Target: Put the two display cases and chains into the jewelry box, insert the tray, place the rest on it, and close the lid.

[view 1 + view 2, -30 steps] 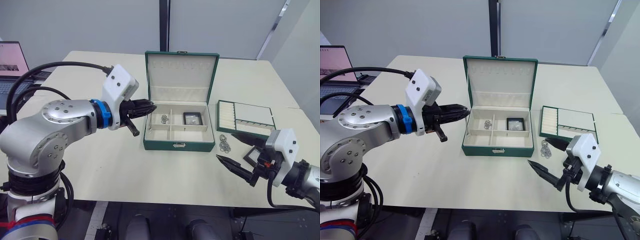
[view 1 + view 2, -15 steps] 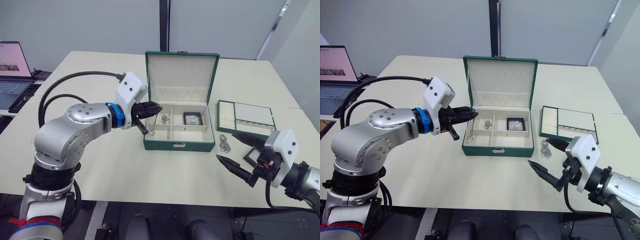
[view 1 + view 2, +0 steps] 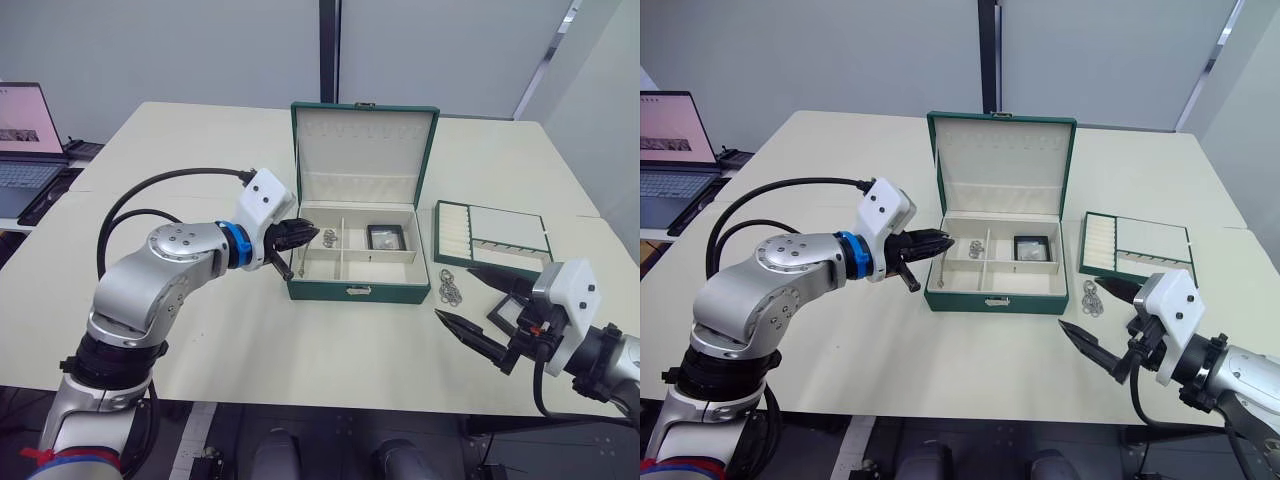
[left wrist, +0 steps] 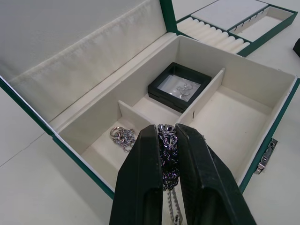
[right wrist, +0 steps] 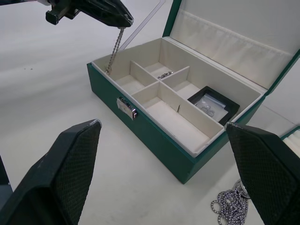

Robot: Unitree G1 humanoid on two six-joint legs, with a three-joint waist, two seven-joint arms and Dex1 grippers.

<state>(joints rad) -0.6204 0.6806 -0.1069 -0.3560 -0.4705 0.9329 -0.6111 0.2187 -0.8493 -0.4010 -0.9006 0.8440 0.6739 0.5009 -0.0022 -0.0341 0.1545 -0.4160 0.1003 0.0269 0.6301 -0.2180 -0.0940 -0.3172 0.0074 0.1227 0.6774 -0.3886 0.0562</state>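
A chain [image 4: 167, 154] is pinched between the closed fingers of the left gripper [image 3: 300, 236], dangling over the front-left compartment of the open jewelry box [image 3: 357, 290]. 1 chain [image 4: 123, 136] already lies in the rear-left compartment and 1 display case [image 4: 180, 86] in the rear-right. The dangling end should be lowered inside the wall before release, so that nothing drapes over the rim. The right gripper [image 3: 485, 309] is held wide open near the second display case [image 3: 505, 314], apparently flat on the tabletop [image 3: 200, 330], beside another chain [image 3: 449, 288] and the tray [image 3: 492, 234]
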